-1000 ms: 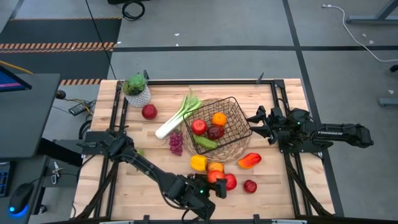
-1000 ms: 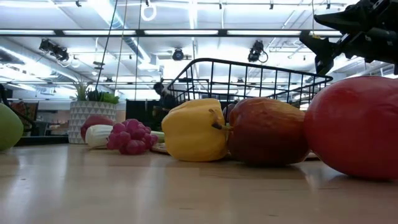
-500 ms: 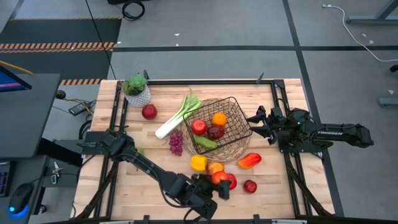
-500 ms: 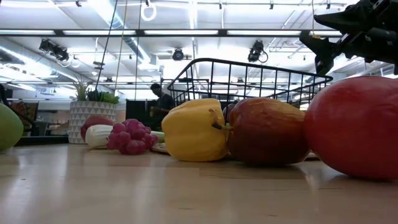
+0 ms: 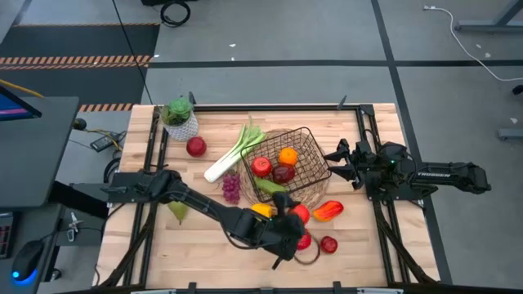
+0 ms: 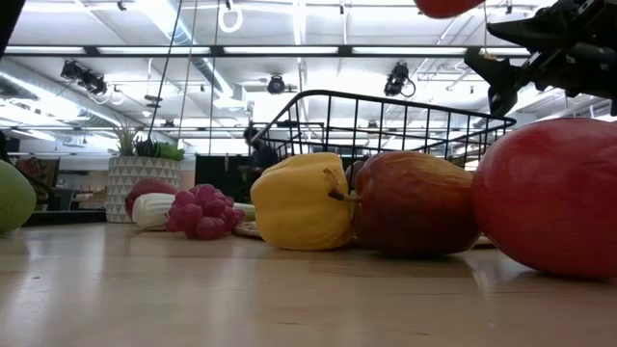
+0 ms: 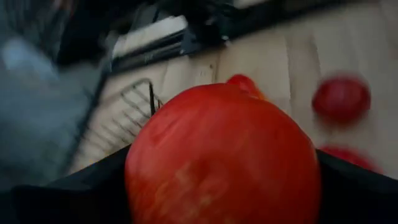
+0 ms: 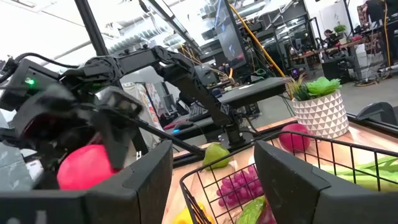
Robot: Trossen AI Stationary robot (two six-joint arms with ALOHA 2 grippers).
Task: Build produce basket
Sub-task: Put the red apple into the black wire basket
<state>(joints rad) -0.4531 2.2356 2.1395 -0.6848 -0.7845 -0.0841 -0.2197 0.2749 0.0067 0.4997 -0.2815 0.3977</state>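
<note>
The wire-mesh basket (image 5: 286, 167) stands mid-table and holds a red apple (image 5: 261, 166), an orange (image 5: 288, 156) and other produce. My left gripper (image 5: 288, 224) hovers just near of the basket, shut on a red apple (image 5: 299, 214). That apple fills the left wrist view (image 7: 224, 155) and pokes into the low view's top edge (image 6: 448, 5). My right gripper (image 5: 337, 161) waits, open, at the basket's right rim (image 8: 211, 186), both fingers on the outer side and touching nothing. My left gripper holds the red apple (image 7: 224, 155) pinched between its two fingers, one on each side of the fruit. The apple is lifted clear of the table, above the produce lying there.
A leek (image 5: 233, 151), grapes (image 5: 231, 188), a green pear (image 5: 177, 211), a yellow pepper (image 5: 260, 211), a red-orange pepper (image 5: 327, 210) and two red apples (image 5: 328, 244) lie around the basket. A potted plant (image 5: 180, 118) and another apple (image 5: 196, 147) sit at the far left.
My left gripper has risen from the table's near edge and moved toward the basket, carrying the red apple up clear of the table. The arm's shift has uncovered the green pear. My right arm has kept still.
</note>
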